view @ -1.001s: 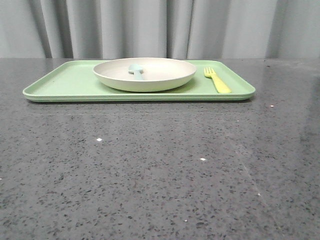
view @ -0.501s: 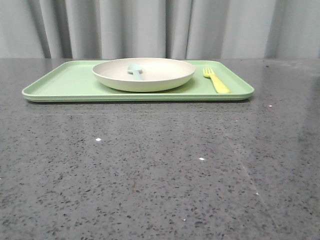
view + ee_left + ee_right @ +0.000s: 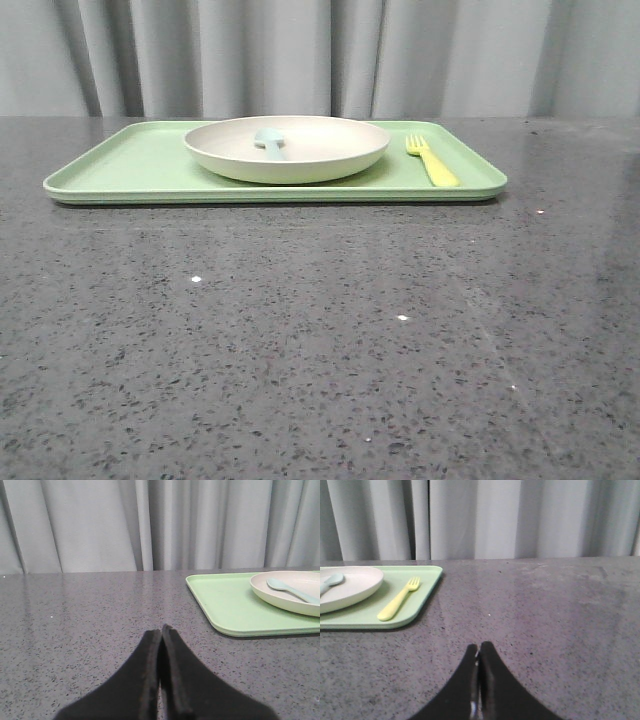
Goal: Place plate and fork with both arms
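Green tray (image 3: 130,165) at surface's far edge carries plate (image 3: 300,155), fork (image 3: 432,160) beside; placement appears met. Left end effector (image 3: 161,632) and right end effector (image 3: 479,650) closed, empty.

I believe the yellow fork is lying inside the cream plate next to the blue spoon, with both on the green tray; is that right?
Not quite. The yellow fork lies outside the cream plate, directly on the green tray, on the plate's right, as the front view shows. Only the blue spoon is in the plate, and everything is on the tray.
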Robot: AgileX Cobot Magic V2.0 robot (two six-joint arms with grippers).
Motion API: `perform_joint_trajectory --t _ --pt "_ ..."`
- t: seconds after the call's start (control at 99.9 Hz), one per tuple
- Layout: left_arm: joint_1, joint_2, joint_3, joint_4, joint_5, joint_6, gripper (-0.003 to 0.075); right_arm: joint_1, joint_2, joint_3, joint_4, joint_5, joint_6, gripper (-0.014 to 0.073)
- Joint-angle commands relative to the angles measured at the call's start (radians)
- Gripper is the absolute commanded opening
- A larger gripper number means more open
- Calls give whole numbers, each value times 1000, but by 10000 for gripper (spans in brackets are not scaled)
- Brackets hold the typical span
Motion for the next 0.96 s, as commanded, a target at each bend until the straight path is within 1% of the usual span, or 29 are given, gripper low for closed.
perform_joint_trajectory --t 0.0,0.03,0.12,0.951 --pt "-8 -32 12 0 -70 -10 -20 -18 -37 13 -1 -63 -11 -51" --pt "-8 -32 12 0 -70 -10 -20 -18 -33 11 -1 -35 -11 -51" --pt "-8 -32 12 0 -70 -10 -20 -18 -35 11 -1 -13 -11 -51" --pt "-8 -32 12 0 -70 -10 -20 -18 -35 11 -1 -12 -11 -51"
